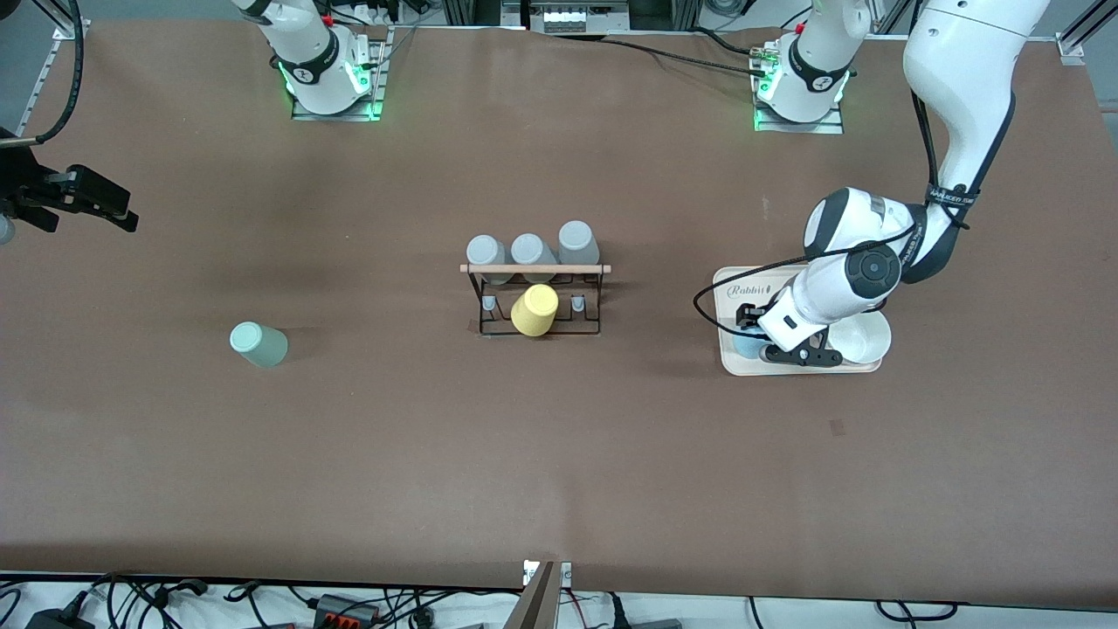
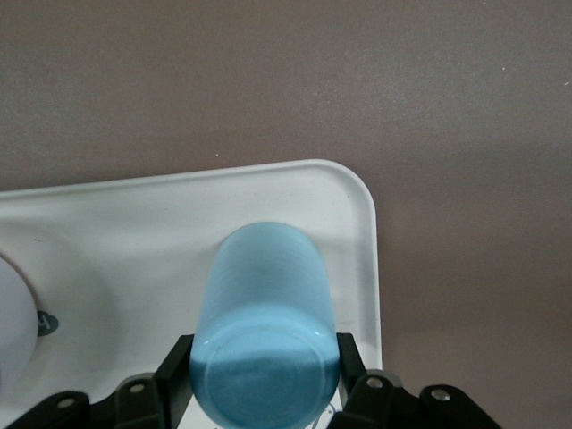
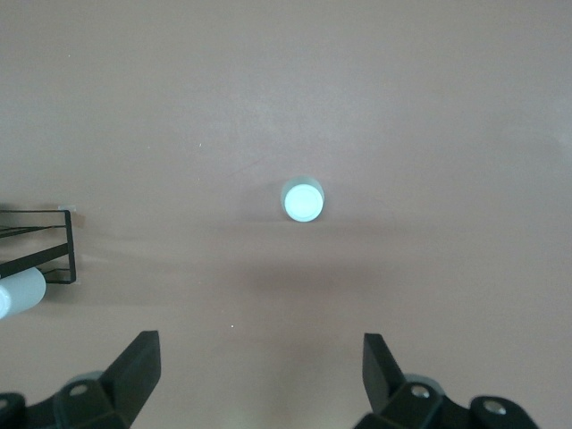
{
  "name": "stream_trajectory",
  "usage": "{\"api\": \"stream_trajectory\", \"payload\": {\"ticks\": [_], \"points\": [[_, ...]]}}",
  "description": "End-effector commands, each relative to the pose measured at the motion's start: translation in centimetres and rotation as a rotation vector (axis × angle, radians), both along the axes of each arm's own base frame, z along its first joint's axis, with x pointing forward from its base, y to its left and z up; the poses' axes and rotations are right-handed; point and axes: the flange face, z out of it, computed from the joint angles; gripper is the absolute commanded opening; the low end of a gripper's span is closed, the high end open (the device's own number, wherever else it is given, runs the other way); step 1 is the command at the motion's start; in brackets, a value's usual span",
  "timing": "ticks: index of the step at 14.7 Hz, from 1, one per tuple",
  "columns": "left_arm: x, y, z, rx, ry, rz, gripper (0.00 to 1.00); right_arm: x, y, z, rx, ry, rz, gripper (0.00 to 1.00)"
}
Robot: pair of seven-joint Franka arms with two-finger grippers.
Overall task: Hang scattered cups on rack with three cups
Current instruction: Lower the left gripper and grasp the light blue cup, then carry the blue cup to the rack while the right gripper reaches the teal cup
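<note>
The light blue cup (image 1: 748,343) is on the pinkish-beige tray (image 1: 808,368). My left gripper (image 1: 753,337) is down at the tray, its fingers pressed against both sides of that cup (image 2: 268,304), base toward the wrist camera. The pale mint cup (image 1: 258,344) stands alone on the table toward the right arm's end; it also shows in the right wrist view (image 3: 303,201). My right gripper (image 1: 122,210) is open and empty, high over the table near that end (image 3: 259,357). The black wire rack (image 1: 534,301) with a wooden bar stands mid-table.
Three grey cups (image 1: 528,253) hang on the rack's row farther from the front camera, and a yellow cup (image 1: 534,310) on its nearer middle peg. A white bowl (image 1: 863,339) sits on the tray beside the blue cup. A corner of the rack (image 3: 36,246) shows in the right wrist view.
</note>
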Motion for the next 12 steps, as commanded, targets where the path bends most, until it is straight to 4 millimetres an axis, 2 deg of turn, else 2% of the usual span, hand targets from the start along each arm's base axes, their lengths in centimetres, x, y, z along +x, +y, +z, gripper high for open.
{"api": "stream_trajectory", "payload": {"ticks": [1, 2, 4, 5, 7, 9, 10, 12], "points": [[0.6, -0.2, 1.8, 0.013, -0.031, 0.005, 0.01, -0.4, 0.3, 0.8, -0.013, -0.005, 0.006, 1.00], [1.0, -0.2, 2.8, 0.019, -0.027, 0.005, 0.00, -0.4, 0.3, 0.8, -0.013, -0.005, 0.006, 1.00], [2.4, -1.6, 6.6, 0.018, -0.001, 0.015, 0.00, -0.4, 0.3, 0.7, -0.013, -0.004, 0.006, 1.00], [2.7, -3.0, 8.6, 0.023, 0.020, 0.037, 0.00, -0.4, 0.3, 0.7, -0.013, -0.004, 0.006, 1.00], [2.3, -7.2, 12.4, 0.028, 0.067, 0.098, 0.00, -0.2, 0.2, 0.0, -0.012, 0.010, 0.006, 1.00], [1.8, -12.2, 16.8, 0.003, 0.055, 0.185, 0.00, 1.1, -0.8, -3.6, -0.011, 0.063, -0.005, 1.00], [1.4, -15.1, 18.5, -0.015, 0.045, 0.232, 0.00, 2.2, -1.4, -6.0, -0.021, 0.096, -0.012, 1.00], [0.9, -19.1, 20.1, -0.052, 0.047, 0.313, 0.00, 4.0, -2.0, -9.8, -0.044, 0.128, -0.012, 1.00]]}}
